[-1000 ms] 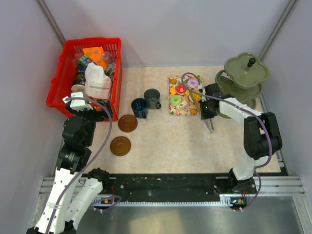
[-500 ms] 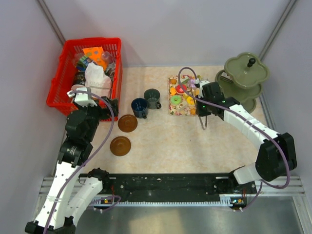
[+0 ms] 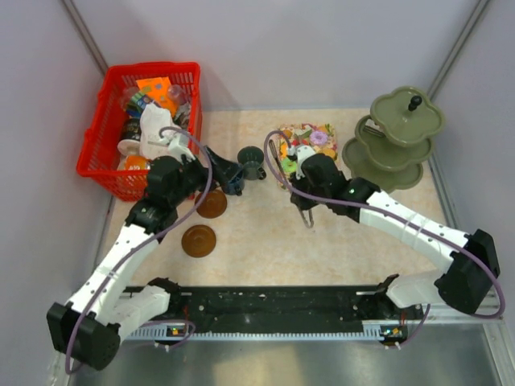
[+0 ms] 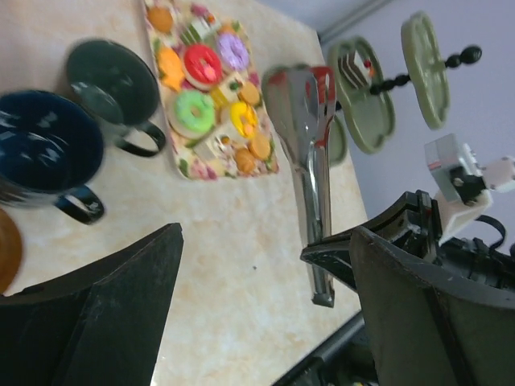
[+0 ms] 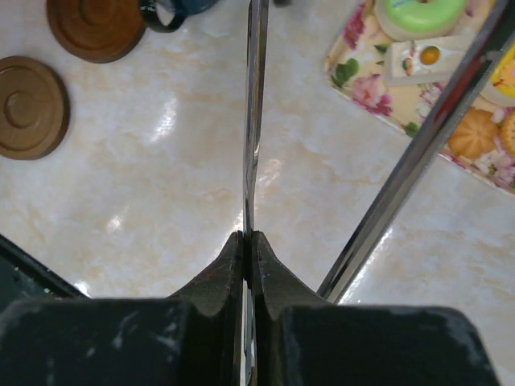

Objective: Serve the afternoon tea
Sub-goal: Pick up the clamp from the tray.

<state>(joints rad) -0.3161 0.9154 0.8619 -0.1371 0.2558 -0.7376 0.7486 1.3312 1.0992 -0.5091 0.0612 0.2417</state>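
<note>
We see small colourful toy pastries and doughnuts packed on a rectangular floral tray, far centre of the beige marbled tabletop. Left of it, a navy mug and a dark-green mug sit side by side. The two round brown saucers lie nearer, just apart. The olive-green three-tier stand is far right by the wall. The right gripper has its fingers pinched together on one blade of the thin metal tongs, near the tray. The left gripper has its fingers spread wide, over the navy mug. A red plastic basket of clutter fills the far-left corner. We note bare tabletop between saucers and tongs, and grey walls on three sides.
</note>
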